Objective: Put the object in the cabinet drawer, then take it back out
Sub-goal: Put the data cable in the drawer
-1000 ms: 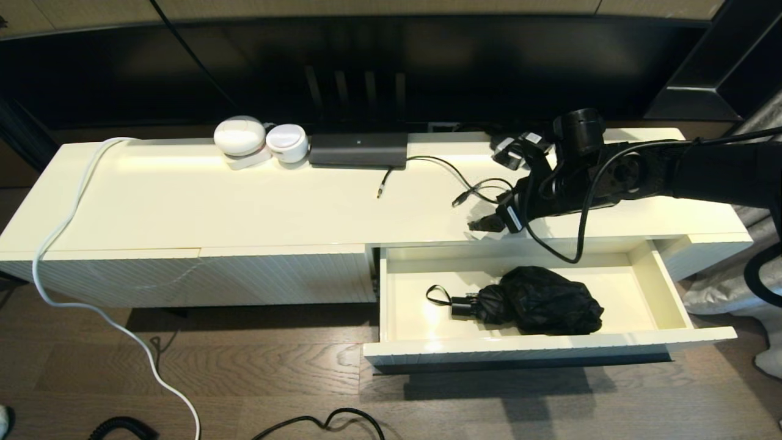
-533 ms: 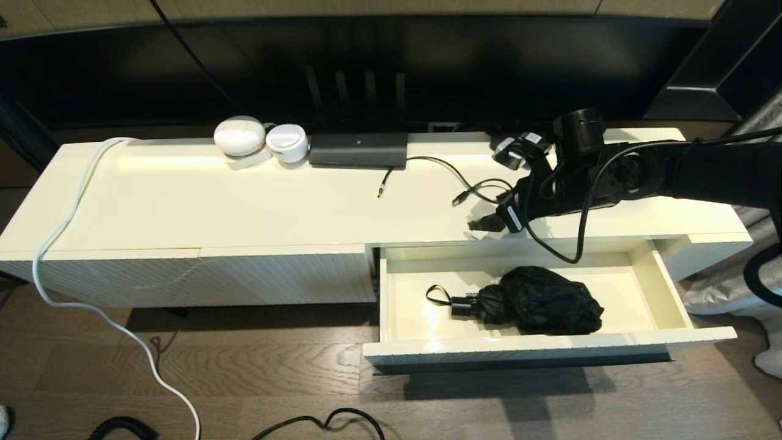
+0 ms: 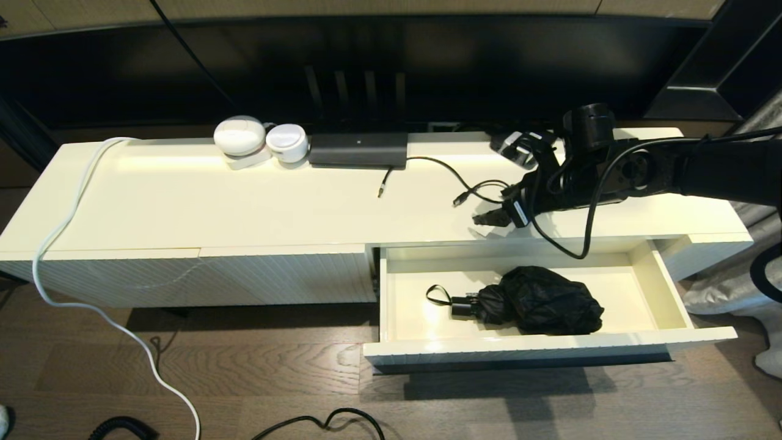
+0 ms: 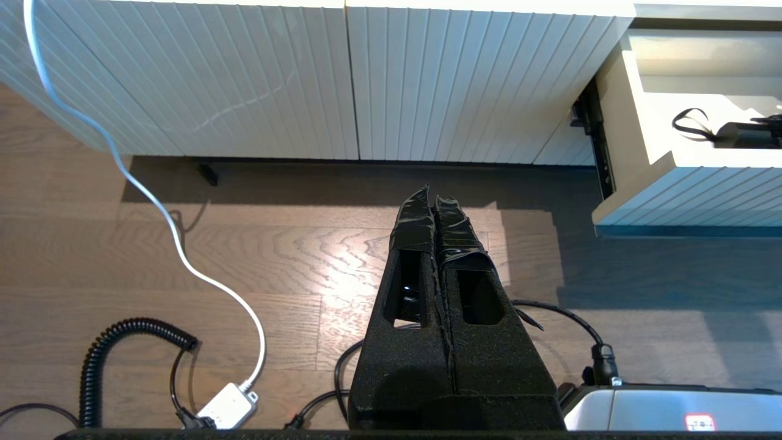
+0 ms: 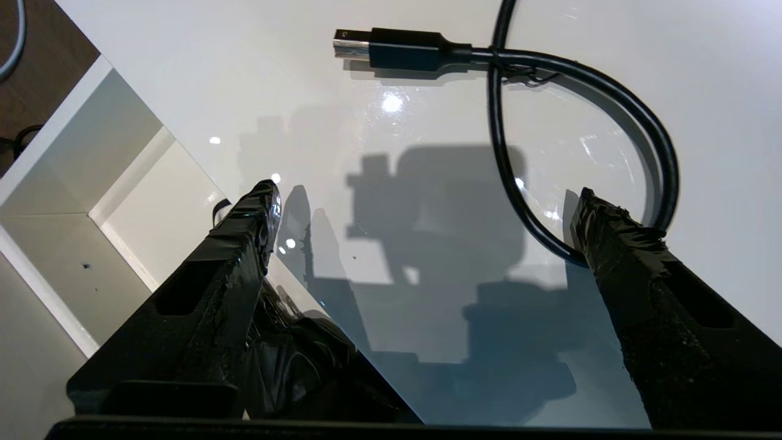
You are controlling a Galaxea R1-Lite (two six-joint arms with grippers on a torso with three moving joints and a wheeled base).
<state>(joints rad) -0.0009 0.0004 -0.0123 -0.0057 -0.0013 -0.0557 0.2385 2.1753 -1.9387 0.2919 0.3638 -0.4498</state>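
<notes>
The cabinet drawer (image 3: pixel 550 351) stands pulled out at the right end of the cream cabinet. A black folded umbrella (image 3: pixel 540 300) with a wrist strap lies inside it, touching nothing else. My right gripper (image 3: pixel 489 220) hovers open and empty over the cabinet top, just behind the drawer opening. In the right wrist view the right gripper (image 5: pixel 427 195) spans bare glossy top, with the umbrella (image 5: pixel 305 373) and the drawer's wall (image 5: pixel 110 153) below one finger. My left gripper (image 4: pixel 435 198) is shut on nothing, high over the floor, left of the drawer (image 4: pixel 690 195).
A black USB cable (image 3: pixel 473 190) loops on the cabinet top beside the right gripper; its loop (image 5: pixel 507 134) lies close to one fingertip. A black box (image 3: pixel 358 150) and two white round devices (image 3: pixel 239 135) sit at the back. A white cable (image 3: pixel 61 244) hangs over the left end.
The right arm has shifted slightly to the right and back over the cabinet top, still open. The umbrella and drawer have not moved.
</notes>
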